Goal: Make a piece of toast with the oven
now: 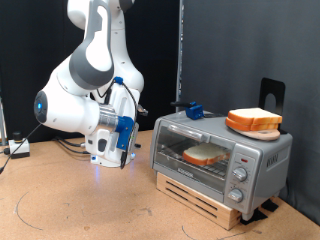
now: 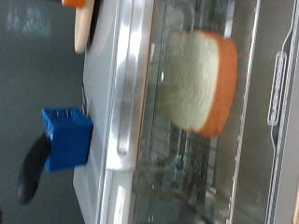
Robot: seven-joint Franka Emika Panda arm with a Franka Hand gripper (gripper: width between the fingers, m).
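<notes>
The oven (image 1: 222,158) stands at the exterior view's right with its glass door shut. Behind the glass, the piece of toast (image 1: 205,154) lies flat on the wire rack. In the wrist view the toast (image 2: 196,79) shows through the door of the oven (image 2: 187,173), beside the grey bar handle (image 2: 131,84). My gripper (image 1: 122,137) hangs in the air to the exterior view's left of the oven, a short way off its door and touching nothing. Its fingers do not show in the wrist view.
A thicker pile of bread (image 1: 253,121) rests on the oven's top, and near it a small blue block (image 1: 192,109) with a black handle (image 2: 33,173). The oven sits on a low wooden pallet (image 1: 205,202). Round knobs (image 1: 239,176) are on its front. Cables (image 1: 20,148) lie at the far left.
</notes>
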